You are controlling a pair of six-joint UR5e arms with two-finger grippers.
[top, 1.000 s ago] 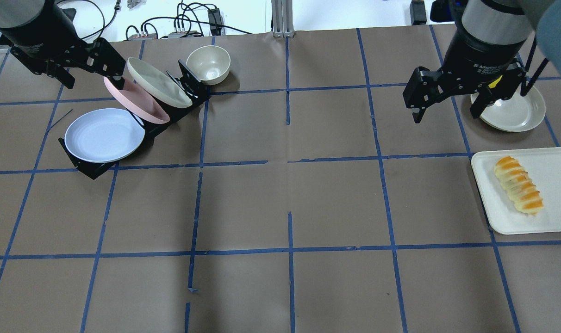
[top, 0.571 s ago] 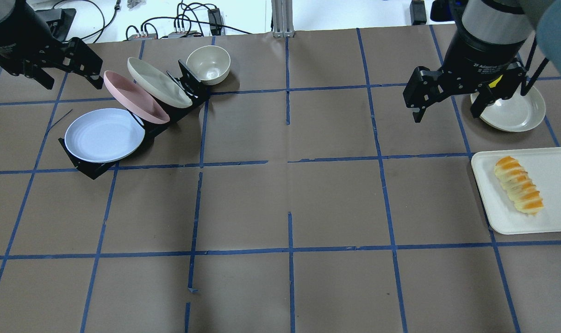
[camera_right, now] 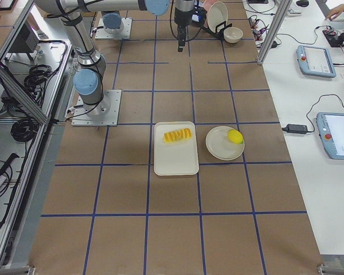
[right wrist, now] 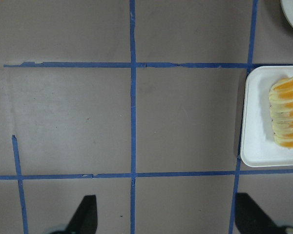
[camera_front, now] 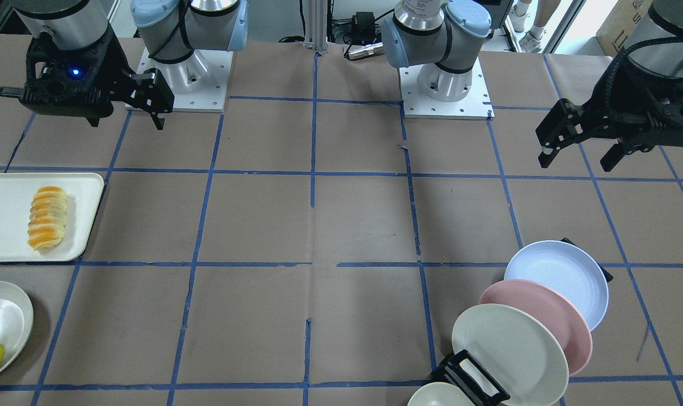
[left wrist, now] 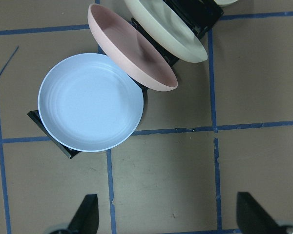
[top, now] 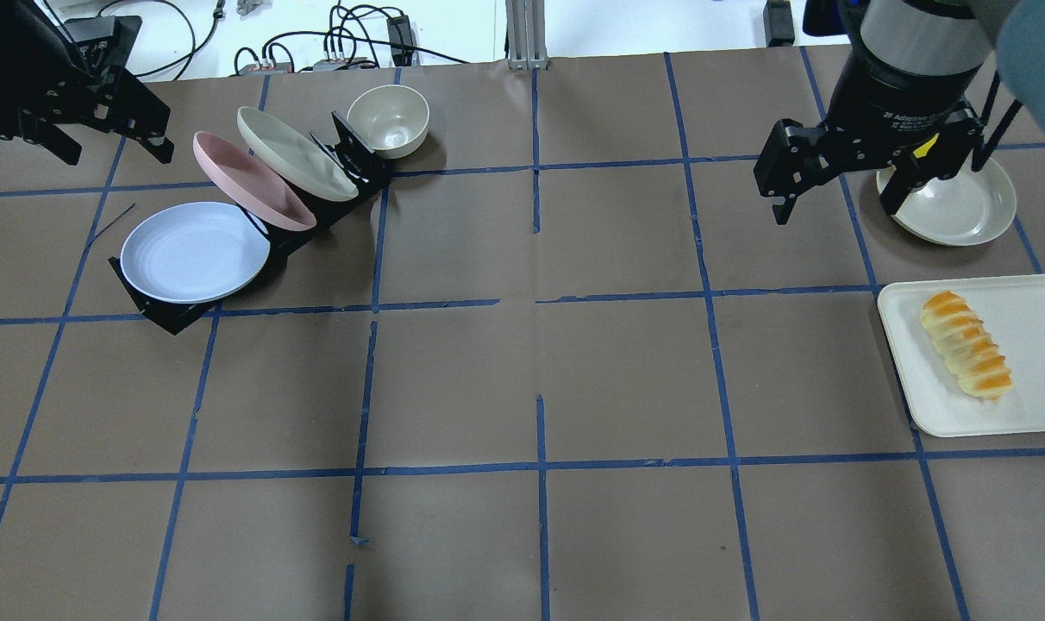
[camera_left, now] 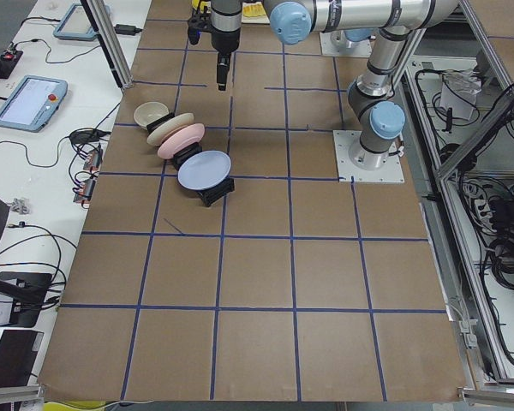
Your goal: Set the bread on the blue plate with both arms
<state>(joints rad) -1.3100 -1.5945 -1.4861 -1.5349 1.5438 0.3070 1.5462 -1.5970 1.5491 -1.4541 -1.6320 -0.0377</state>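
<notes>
Lettering: white print on the body of my right gripper [top: 837, 207] is too small to make out.
Left gripper [top: 109, 142]: I am holding it above the table's left part, on the near side of the plate rack [top: 165, 315]. Its jaws are standing wide apart with nothing between them.
Right gripper: I am holding it above the table's right part, over bare paper to the left of the tray. Its fingers are spread and carrying nothing.
Bread [top: 966, 344]: it is lying on the white tray [top: 1040, 310] at the table's right edge, well apart from both grippers.
Blue plate [top: 195, 252]: it is sitting in the rack's slot nearest me, leaning back. The pink plate [top: 251, 181] is leaning just behind it, and the cream plate [top: 294, 153] behind that.
Bowl [top: 388, 119]: it is standing upright just beyond the rack's far end.
Lemon [camera_right: 235, 136]: it is lying in the cream dish beside the tray.
Surface: brown paper is covering the table [top: 540, 345], and blue tape is dividing it into squares.
Surroundings: cables are lying on a white bench beyond the far edge.
</notes>
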